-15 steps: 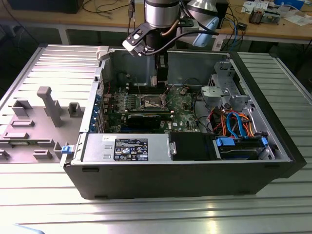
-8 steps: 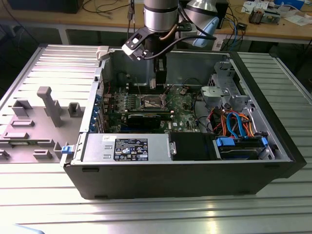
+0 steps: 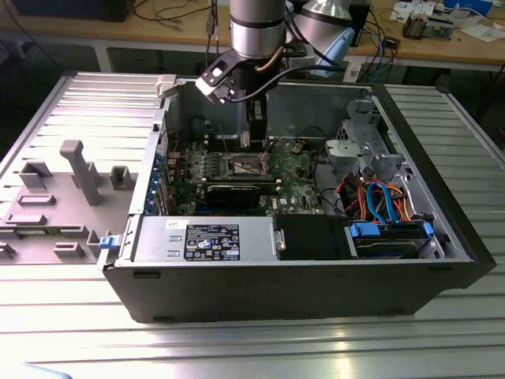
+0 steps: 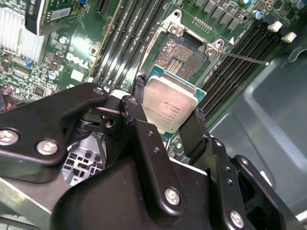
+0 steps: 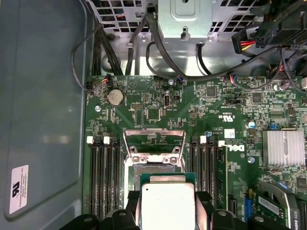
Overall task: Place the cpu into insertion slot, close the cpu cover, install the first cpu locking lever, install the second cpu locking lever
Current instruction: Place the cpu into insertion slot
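The cpu [image 4: 170, 108] job sat inside an open computer case [image 3: 276, 284] w/ a green circuit board [image 5: 158, 103] on its floor. The arm reached down into the case, gripper [image 4: 167, 104] over the board's middle.

The socket [image 5: 153, 170] lay bare just beyond the fingertips, brownish pin field showing, no chip in it. Its cover [image 5: 154, 131] stood flipped up on the far side of the socket from the fingers. A thin lever [image 4: 245, 57] stuck out loose past the socket, off to one side of the fingers.

The fingers [image 4: 194, 132] were closed only to chip width. They pinched the cpu by two opposite edges, metal top facing the wrist cameras. It looked held above the board and apart from the socket, though I couldn't be sure of the gap.

Judged step: 1st of 4, placing the chip; cover & both levers not yet done. That step called for chip edges square to the socket rim and approx level before any release.
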Tool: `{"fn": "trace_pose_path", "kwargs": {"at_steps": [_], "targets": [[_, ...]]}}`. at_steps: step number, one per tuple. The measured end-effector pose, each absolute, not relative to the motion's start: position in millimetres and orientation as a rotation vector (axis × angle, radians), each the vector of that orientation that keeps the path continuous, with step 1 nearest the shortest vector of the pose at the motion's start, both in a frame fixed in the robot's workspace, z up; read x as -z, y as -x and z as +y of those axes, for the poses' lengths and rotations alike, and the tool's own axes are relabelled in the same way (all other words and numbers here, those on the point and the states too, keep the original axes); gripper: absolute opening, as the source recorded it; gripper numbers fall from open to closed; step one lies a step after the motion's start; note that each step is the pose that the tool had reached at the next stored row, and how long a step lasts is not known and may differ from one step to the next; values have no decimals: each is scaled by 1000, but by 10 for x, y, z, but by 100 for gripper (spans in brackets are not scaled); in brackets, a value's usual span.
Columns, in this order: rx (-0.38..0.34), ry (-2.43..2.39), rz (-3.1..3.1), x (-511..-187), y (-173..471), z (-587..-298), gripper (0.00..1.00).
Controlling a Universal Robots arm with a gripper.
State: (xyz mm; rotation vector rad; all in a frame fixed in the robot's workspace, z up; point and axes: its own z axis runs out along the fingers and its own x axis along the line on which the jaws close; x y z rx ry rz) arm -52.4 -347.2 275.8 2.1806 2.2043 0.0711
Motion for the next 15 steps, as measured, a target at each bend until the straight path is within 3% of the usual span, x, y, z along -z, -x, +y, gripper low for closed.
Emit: {"fn": "trace_pose_path", "kwargs": {"at_steps": [15], "targets": [[-71, -2176, 2209, -2551, 541, -3441, 54]]}}
